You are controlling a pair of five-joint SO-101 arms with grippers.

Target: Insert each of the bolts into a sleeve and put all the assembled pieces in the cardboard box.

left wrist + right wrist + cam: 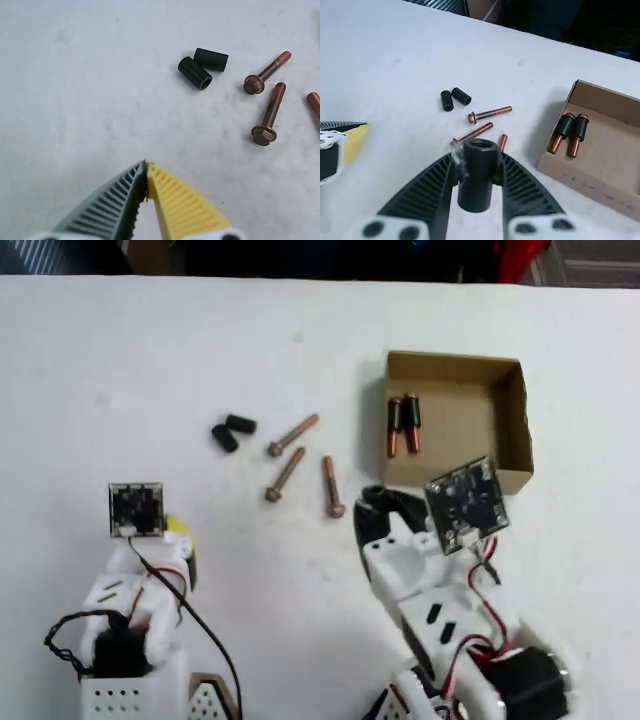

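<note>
Wide bare table [120, 350] is noted at the left, ahead of the left gripper [146, 167], whose fingers are pressed together. Two loose sleeves [232, 431] are seen touching each other at centre, and three bolts [285, 474] are scattered just beside them. A third sleeve [476, 172] is pinched upright in the right gripper [477, 156], beside the cardboard box [512, 410]. Two assembled pieces [403, 426] are laid inside, near its left wall.

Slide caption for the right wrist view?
Right gripper holds a black sleeve over the table; three bolts and two sleeves lie loose, two assembled pieces in the cardboard box.
</note>
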